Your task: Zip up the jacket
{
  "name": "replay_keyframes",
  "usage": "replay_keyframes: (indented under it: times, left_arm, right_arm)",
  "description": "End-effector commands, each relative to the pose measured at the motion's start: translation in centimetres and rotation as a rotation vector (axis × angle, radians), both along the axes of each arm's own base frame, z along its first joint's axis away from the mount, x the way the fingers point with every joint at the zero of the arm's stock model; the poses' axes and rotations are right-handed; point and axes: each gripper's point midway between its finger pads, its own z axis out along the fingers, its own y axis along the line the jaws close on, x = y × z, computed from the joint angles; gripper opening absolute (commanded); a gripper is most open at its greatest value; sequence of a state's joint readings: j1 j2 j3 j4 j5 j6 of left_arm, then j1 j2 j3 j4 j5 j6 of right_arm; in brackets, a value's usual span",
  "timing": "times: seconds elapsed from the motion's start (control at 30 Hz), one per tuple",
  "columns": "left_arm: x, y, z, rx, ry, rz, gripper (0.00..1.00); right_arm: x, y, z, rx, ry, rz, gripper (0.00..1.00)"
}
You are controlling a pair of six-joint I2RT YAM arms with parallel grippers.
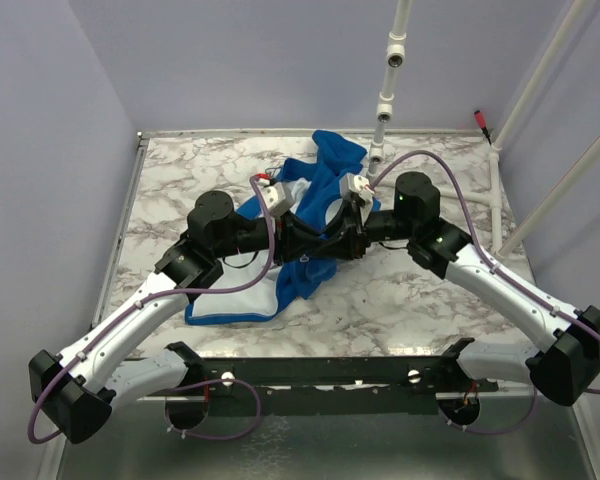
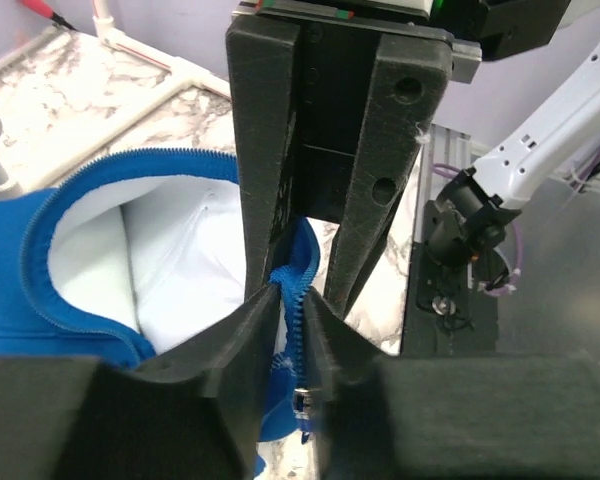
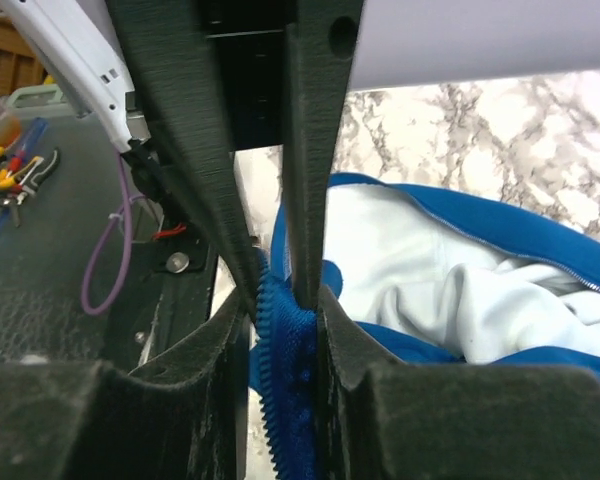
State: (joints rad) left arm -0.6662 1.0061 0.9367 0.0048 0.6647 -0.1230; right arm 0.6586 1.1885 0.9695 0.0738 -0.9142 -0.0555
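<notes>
The royal-blue jacket (image 1: 325, 170) lies crumpled mid-table, its pale lining (image 2: 170, 260) showing. Both grippers meet over its front edge, facing each other. My left gripper (image 2: 292, 285) (image 1: 302, 243) has the blue zipper tape (image 2: 298, 255) running between its fingers, which stand a narrow gap apart. Whether they press the tape does not show. A small metal slider (image 2: 301, 400) sits lower in that gap. My right gripper (image 3: 285, 305) (image 1: 330, 240) is shut on a folded strip of toothed zipper edge (image 3: 292, 400), which fills its jaws. The pale lining (image 3: 430, 260) lies to its left.
The marble table (image 1: 180, 170) has walls on three sides. A white pipe frame (image 1: 388, 80) stands at the back and right. A black rail (image 1: 320, 375) runs along the near edge. Hand tools (image 3: 15, 170) lie beyond the table's front.
</notes>
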Motion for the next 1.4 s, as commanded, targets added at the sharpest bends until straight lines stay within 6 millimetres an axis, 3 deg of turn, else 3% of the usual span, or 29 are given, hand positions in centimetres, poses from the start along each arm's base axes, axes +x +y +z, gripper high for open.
replay_keyframes:
  times: [0.0,0.2,0.4,0.53,0.63,0.73,0.87,0.97,1.07,1.2,1.37]
  left_arm:
    - [2.7,2.1,3.6,-0.068,-0.098,0.174,0.50]
    - [3.7,3.1,3.7,-0.065,-0.091,0.238,0.74]
    - [2.8,2.9,2.3,-0.026,-0.096,0.173,0.68]
    - [1.4,2.7,-2.4,0.108,-0.155,0.044,0.67]
    - [1.5,3.2,-5.6,0.211,-0.229,0.010,0.67]
    - [2.5,3.7,-7.0,0.276,-0.295,0.025,0.68]
    - [3.2,3.5,-8.3,0.318,-0.318,0.014,0.75]
    - [3.5,3.2,-9.0,0.337,-0.322,0.001,0.75]
    - [3.8,3.2,-8.8,0.338,-0.325,0.009,0.75]
    - [3.3,3.2,-8.3,0.319,-0.332,0.000,0.76]
    - [3.0,3.2,-7.5,0.296,-0.319,0.008,0.76]
  right_arm:
    - [-1.1,-1.3,-2.4,-0.132,0.213,0.028,0.01]
    - [0.4,-2.1,-3.3,-0.160,0.227,-0.123,0.01]
    - [2.0,-2.7,-5.5,-0.200,0.212,-0.223,0.01]
    - [4.9,-4.4,-7.1,-0.222,0.234,-0.463,0.24]
    - [7.6,-6.9,-8.0,-0.242,0.290,-0.722,0.45]
    - [9.9,-10.9,-10.3,-0.352,0.414,-1.033,0.51]
    - [11.2,-16.8,-12.3,-0.435,0.522,-1.371,0.58]
    - [11.3,-21.3,-13.5,-0.362,0.640,-1.500,0.69]
    - [10.6,-24.2,-15.0,-0.329,0.737,-1.547,0.79]
    - [9.1,-25.1,-18.5,-0.370,0.898,-1.509,0.82]
    - [8.4,-25.2,-20.5,-0.322,0.983,-1.441,0.82]
